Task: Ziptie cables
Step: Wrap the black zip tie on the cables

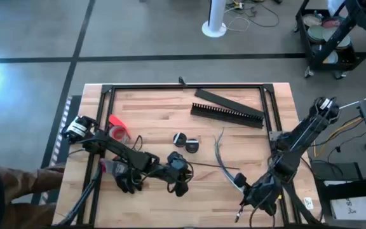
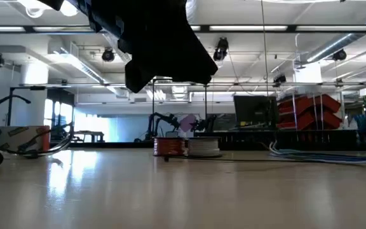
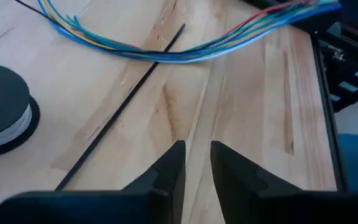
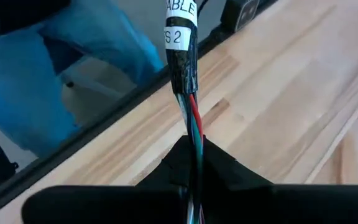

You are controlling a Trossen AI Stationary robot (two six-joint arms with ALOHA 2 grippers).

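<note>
Now, left to right across the bench:

Left claw (image 1: 182,186): near the front edge, about mid-width; fingers (image 3: 169,171) parted by a narrow gap, holding nothing, bare wood between them.

Ziptie (image 1: 215,166): flat on the bench, running from just beside the left claw toward the right; in the left wrist view it passes to one side of the fingers, not between them.

Cables (image 1: 219,147): a bundle of coloured wires across the ziptie near its far end, curving down toward the front right corner.

Right claw (image 1: 253,196): at the front right corner, closed on the cables just behind their taped, labelled end.

Step in hand: I judge it the pickup of the ziptie, with the cables already held.

Next move: the left claw likely has to shift sideways over the strip, drop and pinch it; thin and flat, it may slip.
</note>
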